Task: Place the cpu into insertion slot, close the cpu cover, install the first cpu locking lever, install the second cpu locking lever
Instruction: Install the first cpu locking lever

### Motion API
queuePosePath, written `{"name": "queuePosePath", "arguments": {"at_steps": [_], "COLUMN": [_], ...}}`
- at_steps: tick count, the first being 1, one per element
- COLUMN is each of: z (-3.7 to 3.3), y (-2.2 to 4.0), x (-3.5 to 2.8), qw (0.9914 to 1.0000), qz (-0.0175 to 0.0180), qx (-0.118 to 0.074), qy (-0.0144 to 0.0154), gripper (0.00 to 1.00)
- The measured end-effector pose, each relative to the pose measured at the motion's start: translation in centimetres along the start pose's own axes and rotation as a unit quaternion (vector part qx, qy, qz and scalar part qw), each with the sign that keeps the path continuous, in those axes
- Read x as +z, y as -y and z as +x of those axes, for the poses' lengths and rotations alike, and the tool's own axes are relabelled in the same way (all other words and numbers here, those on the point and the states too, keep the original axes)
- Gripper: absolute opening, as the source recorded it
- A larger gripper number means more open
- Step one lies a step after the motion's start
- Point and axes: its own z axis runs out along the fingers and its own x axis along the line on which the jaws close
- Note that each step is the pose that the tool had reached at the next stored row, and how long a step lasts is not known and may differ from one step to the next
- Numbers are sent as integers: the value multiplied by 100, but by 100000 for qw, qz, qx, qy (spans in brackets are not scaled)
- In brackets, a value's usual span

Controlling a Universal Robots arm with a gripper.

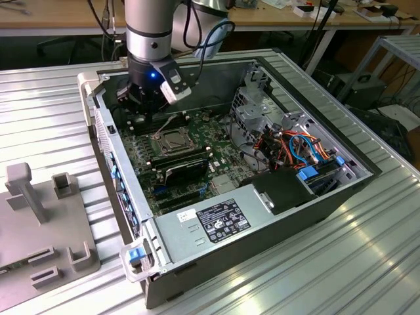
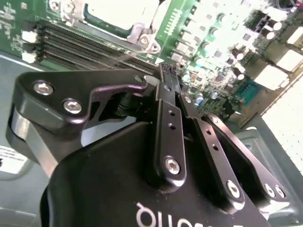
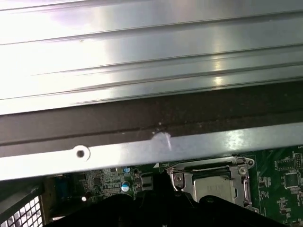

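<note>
The cpu (image 1: 170, 140) lies flat in the insertion slot (image 1: 182, 147) on the green motherboard, inside the open computer case. The silver cpu cover (image 3: 182, 182) lies down over it, framing the cpu's metal top (image 3: 215, 189). My gripper (image 1: 146, 115) hangs just behind the socket, toward the case's back wall. In the second wrist view its black fingers (image 2: 168, 94) meet at the tips (image 2: 164, 71), beside the socket's corner (image 2: 142, 38). A thin silver lever rod (image 2: 118, 57) runs past the fingertips; I cannot tell whether they touch it.
Long black memory slots (image 2: 85, 45) run beside the socket. A black card (image 1: 184, 167) sits in front of it. Also in the case are a drive cage (image 1: 252, 105), coloured cables (image 1: 295, 147) and the power supply (image 1: 216, 220). A grey fixture (image 1: 39, 216) stands at the exterior view's left.
</note>
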Motion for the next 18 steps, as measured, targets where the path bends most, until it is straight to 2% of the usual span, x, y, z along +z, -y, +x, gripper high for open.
{"name": "queuePosePath", "arguments": {"at_steps": [2, 5, 7, 9, 12, 15, 18], "z": [-77, -123, -134, -159, -283, -343, -447], "y": [-10, -15, -17, -20, -37, -48, -70], "x": [6, 15, 24, 29, 49, 70, 105], "qw": [100000, 100000, 99967, 99942, 99938, 99931, 99920], "qz": [-4, -15, -43, -74, -77, -77, -80], "qx": [-35, -260, -2587, -3400, -3520, -3722, -4003], "qy": [2, 7, -25, -21, -23, -28, -32], "gripper": [11, 11, 11, 11, 11, 11, 11]}}
